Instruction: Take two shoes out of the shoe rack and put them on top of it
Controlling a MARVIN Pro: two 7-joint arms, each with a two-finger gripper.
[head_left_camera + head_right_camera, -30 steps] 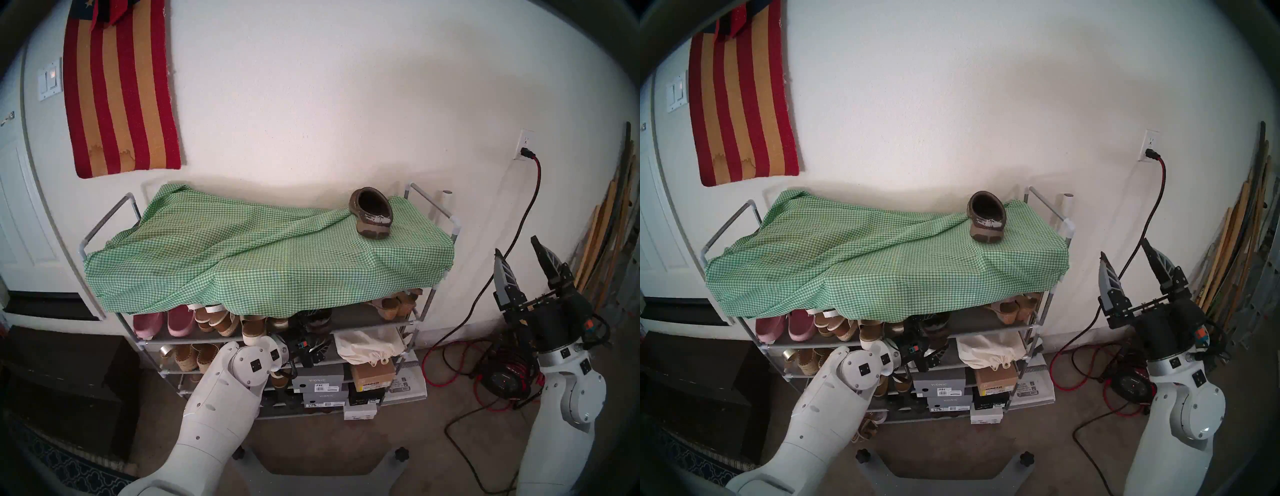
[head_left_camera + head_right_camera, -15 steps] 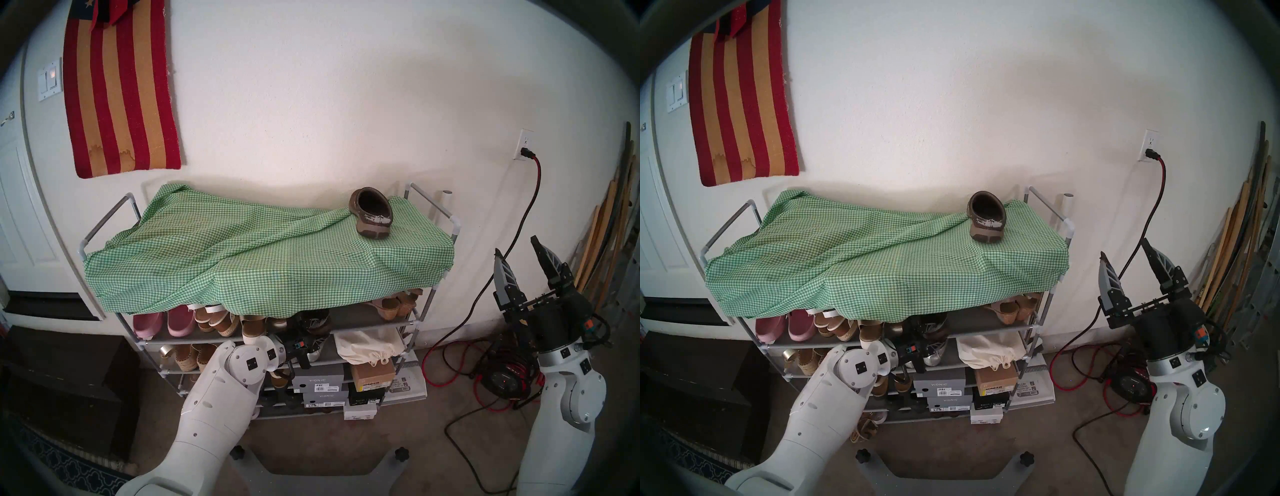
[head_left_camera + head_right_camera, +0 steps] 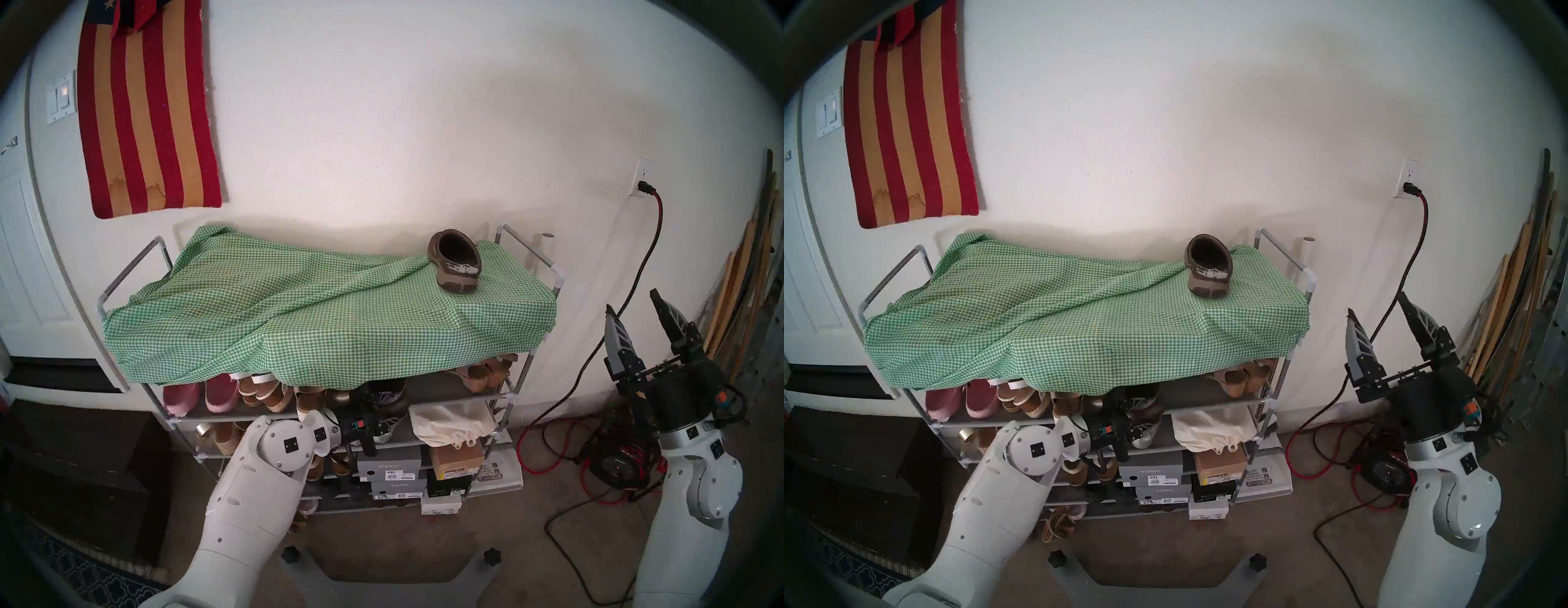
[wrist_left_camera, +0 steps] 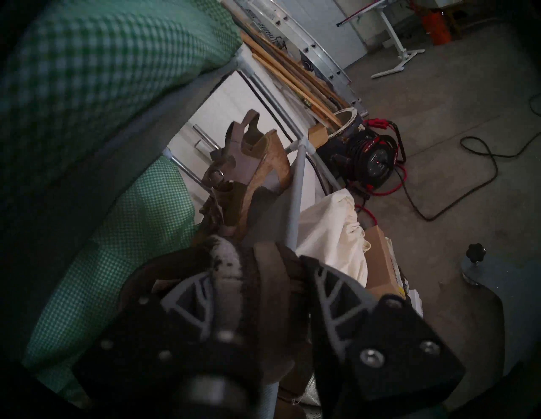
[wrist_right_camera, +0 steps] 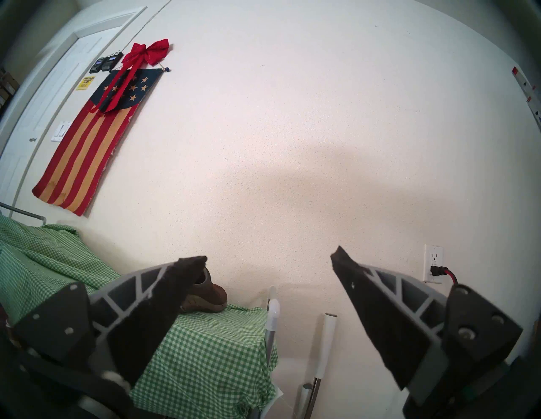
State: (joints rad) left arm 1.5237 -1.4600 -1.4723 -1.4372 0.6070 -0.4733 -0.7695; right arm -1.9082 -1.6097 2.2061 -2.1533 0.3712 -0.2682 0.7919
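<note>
Left wrist view: the left gripper is clamped on the heel of a brown clog, one finger inside the opening, the other on the sole side. The clog's whitish scuffed heel patch faces the camera. It is at the front rail of the shoe rack, under the edge of the green checked cloth, with cork wedge sandals behind it and a white cloth bag beside it.

Head views: the second clog stands upright on the cloth-covered top of the rack, near its right end, heel toward the robot. The right gripper is raised to the right of the rack, fingers spread wide and holding nothing. Pink slip-ons sit at the left of the upper shelf.
</note>
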